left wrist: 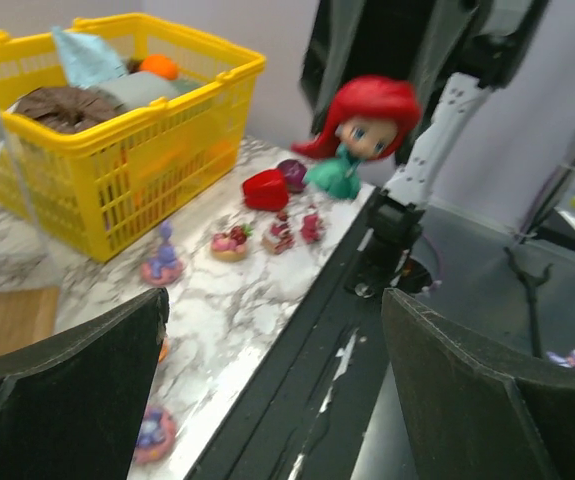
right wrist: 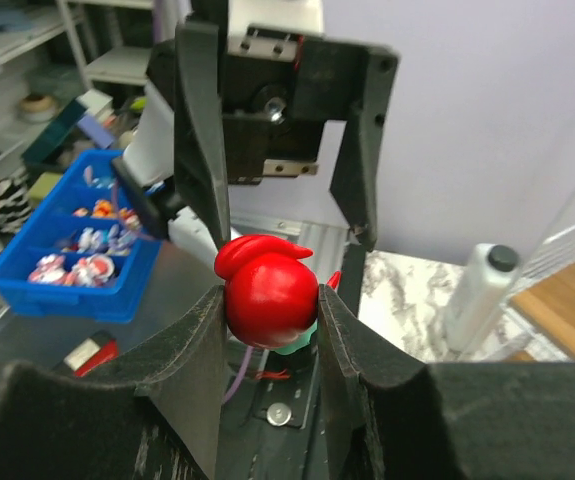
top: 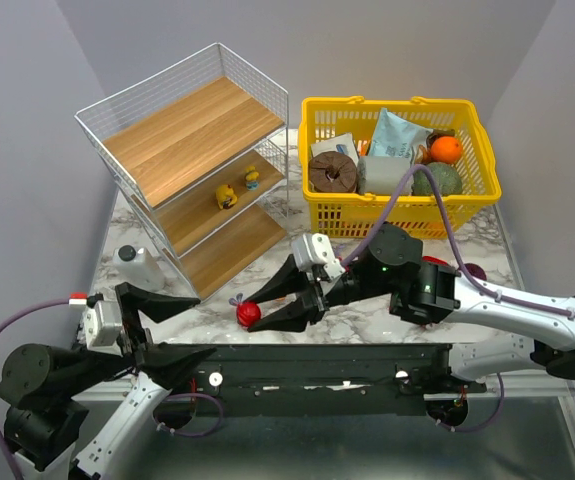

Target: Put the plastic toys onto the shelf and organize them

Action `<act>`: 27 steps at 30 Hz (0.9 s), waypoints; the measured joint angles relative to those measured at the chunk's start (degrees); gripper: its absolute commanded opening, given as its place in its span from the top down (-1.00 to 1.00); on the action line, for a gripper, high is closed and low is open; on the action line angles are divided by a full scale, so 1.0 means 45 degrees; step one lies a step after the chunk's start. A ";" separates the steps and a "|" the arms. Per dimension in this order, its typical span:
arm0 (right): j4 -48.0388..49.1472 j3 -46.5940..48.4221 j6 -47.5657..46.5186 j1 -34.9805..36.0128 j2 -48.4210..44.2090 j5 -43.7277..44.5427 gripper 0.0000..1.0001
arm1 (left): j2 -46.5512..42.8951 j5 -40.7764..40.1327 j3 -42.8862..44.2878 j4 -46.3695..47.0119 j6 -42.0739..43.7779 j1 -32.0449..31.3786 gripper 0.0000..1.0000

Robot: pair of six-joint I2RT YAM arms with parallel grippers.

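Observation:
My right gripper (top: 262, 310) is shut on a small red-haired figurine in a teal dress (top: 247, 315), held above the table's near edge; in the right wrist view (right wrist: 270, 300) both pads press its red head (right wrist: 267, 285). My left gripper (top: 205, 325) is open and empty just left of it, facing it (left wrist: 272, 300). The shelf (top: 192, 130) stands at the back left with two yellow duck toys (top: 226, 196) (top: 252, 179) on its middle board. Several small pink and purple toys (left wrist: 230, 243) (left wrist: 162, 262) (left wrist: 154, 435) lie on the marble in front of the basket.
A yellow basket (top: 397, 210) of groceries stands at the back right. A red pepper (left wrist: 265, 190) and a dark purple ball (left wrist: 292, 175) lie near the small toys. A white bottle (top: 139, 265) stands left of the shelf's foot. A blue bin (right wrist: 67, 250) sits off the table.

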 measured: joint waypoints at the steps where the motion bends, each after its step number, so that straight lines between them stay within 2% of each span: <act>1: -0.0049 0.0010 0.0000 0.0000 0.0117 -0.0262 0.52 | 0.0029 0.0223 -0.0029 0.0223 -0.0121 0.0000 -0.79; 6: -0.0257 0.0335 0.0005 0.0000 0.0816 -0.1253 0.52 | 0.0248 0.1409 -0.0573 0.1821 -0.1039 -0.0029 -0.67; 9: -0.0248 0.0602 0.0005 0.0000 0.1141 -0.1613 0.52 | 0.0486 0.1870 -0.1039 0.2550 -0.1579 -0.0029 -0.66; 14: -0.0155 0.0860 0.0005 0.0000 0.1302 -0.1991 0.52 | 0.0636 0.2278 -0.1418 0.2997 -0.2040 -0.0029 -0.65; 18: -0.0097 0.1083 0.0005 0.0000 0.1331 -0.2234 0.52 | 0.0636 0.2608 -0.1613 0.3458 -0.2370 -0.0029 -0.53; 27: 0.0044 0.1277 0.0005 0.0000 0.1690 -0.2613 0.52 | 0.0641 0.3007 -0.2161 0.4697 -0.3313 -0.0029 -0.47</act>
